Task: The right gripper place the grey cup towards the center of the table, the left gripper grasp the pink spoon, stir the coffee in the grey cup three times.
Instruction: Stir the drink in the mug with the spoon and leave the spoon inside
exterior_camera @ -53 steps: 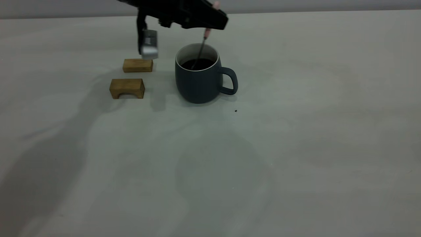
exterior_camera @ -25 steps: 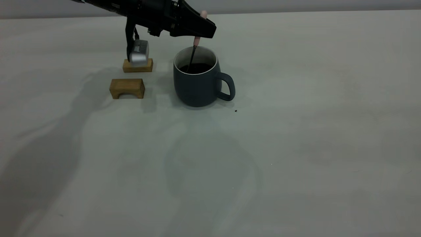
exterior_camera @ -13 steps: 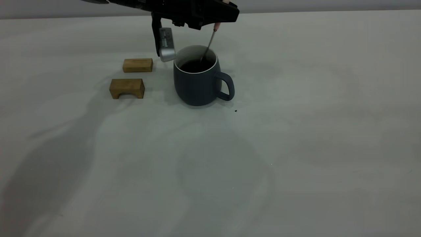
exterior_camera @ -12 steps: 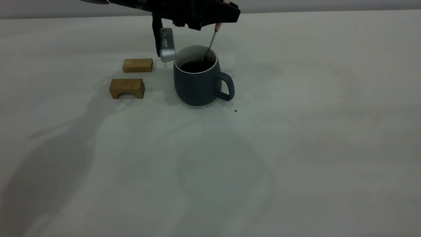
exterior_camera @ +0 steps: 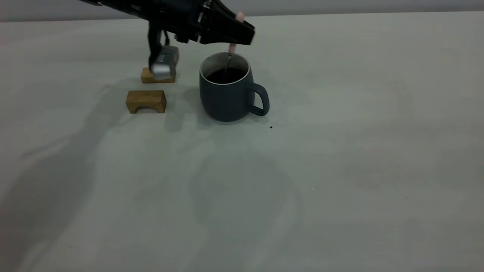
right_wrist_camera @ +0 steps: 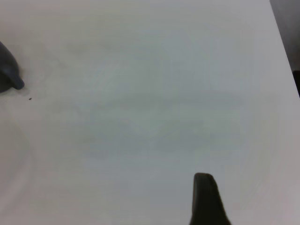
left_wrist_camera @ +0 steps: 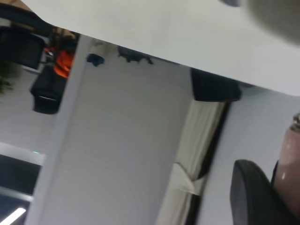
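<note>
The left gripper is hovering above the grey cup, its jaws pinching the pink spoon by the handle while the metal end is dipping into the coffee. The cup is standing upright on the surface, near 2 wooden blocks. Only 1 finger of the right gripper is showing, well apart from the cup, so I cannot tell how its jaws are set.

This looks like a robotics lab or test room in an office-type building. A wide, bare pale table serves as the work surface, carrying only a few staged props. The left wrist view looks past the table edge to plain white walls, a pale curtain and dark equipment farther off.
</note>
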